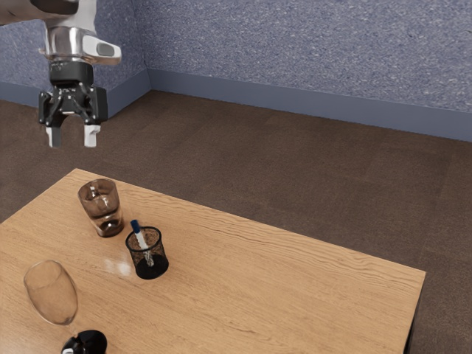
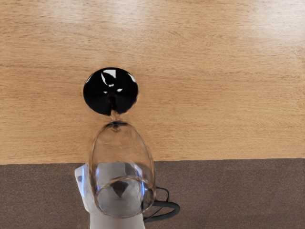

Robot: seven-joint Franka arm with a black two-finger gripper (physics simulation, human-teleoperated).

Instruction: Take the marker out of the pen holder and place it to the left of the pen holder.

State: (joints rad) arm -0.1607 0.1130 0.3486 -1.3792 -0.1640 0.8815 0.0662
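One gripper [image 1: 72, 139], two fingers spread, raised above and to the exterior view's left of the one pen holder [image 1: 161, 257]. One marker [image 1: 142, 241] in the pen holder, tilted, blue end up. One tumbler [image 1: 99, 200] near it, one wine glass [image 1: 51, 293] farther off, nearer that camera.

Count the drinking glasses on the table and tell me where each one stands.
2. The tinted tumbler stands beside the pen holder; the wine glass is toward the exterior view's lower left corner. Part of the table is cut off, so others may be hidden.
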